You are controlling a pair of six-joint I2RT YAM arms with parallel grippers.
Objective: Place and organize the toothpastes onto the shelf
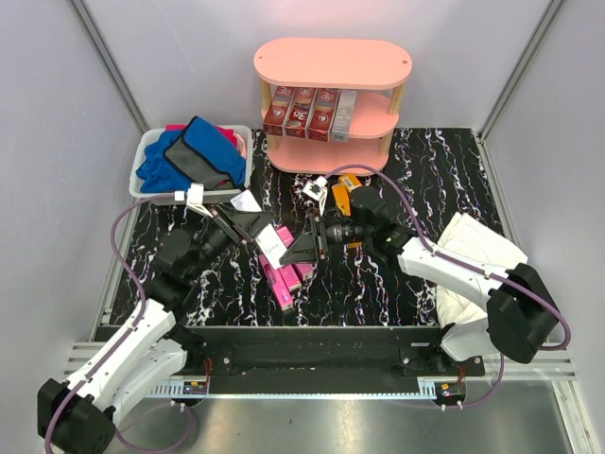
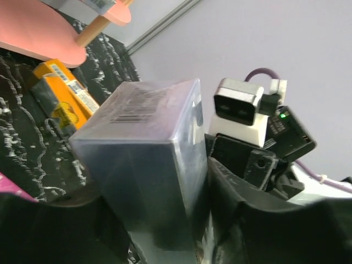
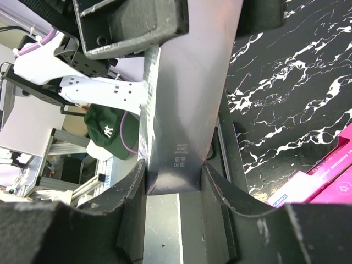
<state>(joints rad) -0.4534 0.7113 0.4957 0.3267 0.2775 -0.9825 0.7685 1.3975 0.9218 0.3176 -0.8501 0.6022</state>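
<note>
A silver-grey toothpaste box [image 1: 271, 243] hangs above the table's middle, gripped from both sides. My left gripper [image 1: 253, 231] is shut on it [image 2: 148, 143], and my right gripper [image 1: 301, 248] is shut on its other end [image 3: 187, 110]. In the right wrist view the left gripper [image 3: 132, 22] clamps the box's far end. Several bright pink boxes [image 1: 284, 276] lie on the table below and show in the right wrist view [image 3: 324, 176]. Orange boxes [image 1: 342, 197] lie in front of the shelf [image 1: 331, 61]. Dark red boxes [image 1: 301, 111] and a silver one [image 1: 344, 115] stand on its middle tier.
A white bin [image 1: 151, 144] with blue and grey cloths [image 1: 194, 153] sits at the back left. A white cloth [image 1: 473, 251] lies at the right by the right arm. The black marble mat [image 1: 435, 180] covers the table. Grey walls enclose the sides and back.
</note>
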